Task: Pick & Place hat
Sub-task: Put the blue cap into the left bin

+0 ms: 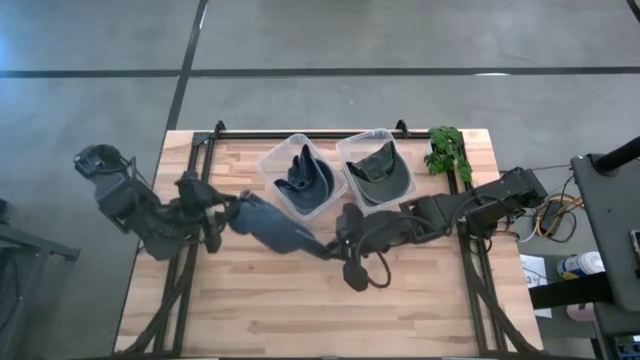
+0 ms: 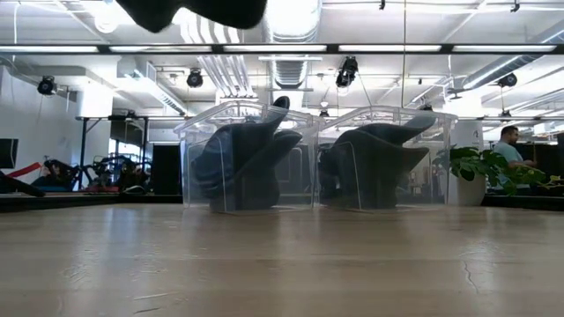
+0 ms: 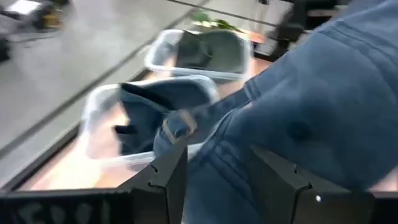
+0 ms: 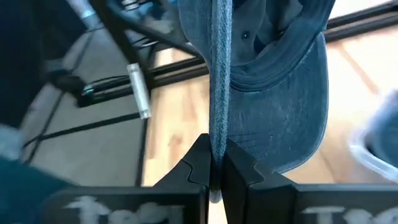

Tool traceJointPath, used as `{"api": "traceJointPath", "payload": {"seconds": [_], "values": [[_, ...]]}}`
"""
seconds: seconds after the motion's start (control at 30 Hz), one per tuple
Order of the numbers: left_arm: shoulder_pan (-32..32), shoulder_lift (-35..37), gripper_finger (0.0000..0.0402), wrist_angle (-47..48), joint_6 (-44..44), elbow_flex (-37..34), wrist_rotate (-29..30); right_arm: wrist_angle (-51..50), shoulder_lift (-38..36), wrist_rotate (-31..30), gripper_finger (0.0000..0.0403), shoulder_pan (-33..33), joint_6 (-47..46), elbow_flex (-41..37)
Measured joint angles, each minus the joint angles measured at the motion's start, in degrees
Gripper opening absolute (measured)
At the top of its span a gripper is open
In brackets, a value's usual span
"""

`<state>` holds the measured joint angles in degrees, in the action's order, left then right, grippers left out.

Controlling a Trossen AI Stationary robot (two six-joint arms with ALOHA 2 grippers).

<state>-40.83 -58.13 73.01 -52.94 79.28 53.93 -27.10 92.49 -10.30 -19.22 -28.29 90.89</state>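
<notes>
Faded blue denim hat (image 1: 268, 224) with curved brim, between left pincer (image 1: 222, 212) and right pincer (image 1: 340, 246), only the right clamped on it

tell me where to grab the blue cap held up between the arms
Grip the blue cap on its thin brim edge, coming edge-on from the right side. The right tool already pinches that edge flat between shut fingers, the fabric standing as a narrow strip. The rounded crown by the left tool is bulkier and looks harder to pinch.

Blue denim cap (image 1: 272, 226), held aloft (one end gripped), near the bins
</notes>
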Motion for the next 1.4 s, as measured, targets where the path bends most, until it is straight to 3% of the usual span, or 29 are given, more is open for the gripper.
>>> {"api": "traceJointPath", "payload": {"seconds": [0.17, 0.3, 0.47, 0.57, 0.77, 0.97, 1.2, 1.4], "values": [[0.71, -0.15, 0.0153, -14.6, 9.64, -3.88, -4.28, 1.11, 0.41, 7.21, 0.0013, 0.91, 2.61, 0.07], [2.22, -0.3, 0.0153, -30.12, 17.05, -8.17, -9.45, 2.51, 0.67, 8.74, 0.0013, 1.16, 4.92, 0.14], [4.77, -1.46, 0.0153, -44.9, 21.08, -13.39, -19.83, 3.84, 1.42, 15.14, 0.0013, 2.08, 6.24, 0.81], [6.07, -2.35, 0.0153, -50.24, 20.68, -15.19, -29.56, 1.82, 2.16, 14.77, 0.0013, 2.19, 8.27, 0.81], [6.51, -4.04, 0.0153, -52.49, 15.6, -15.91, -43.26, -2.49, 3.39, 11.69, 0.0013, 2.43, 15.3, 0.7], [7.25, -6.92, 0.0153, -52.47, 14.9, -15.89, -47.25, -0.21, 4.25, 12.03, 0.0013, 2.36, 21.65, 1.08], [9.6, -12.31, 0.0153, -53.51, 13.27, -15.89, -54.89, -0.73, 8.16, 17.68, 0.0013, 2.41, 24.24, 3.52], [10.61, -14.97, 0.0153, -55.23, 10.79, -15.91, -60.61, -10.62, 13.04, 19.54, 0.0013, 1.35, 31.81, 8.65]]}}
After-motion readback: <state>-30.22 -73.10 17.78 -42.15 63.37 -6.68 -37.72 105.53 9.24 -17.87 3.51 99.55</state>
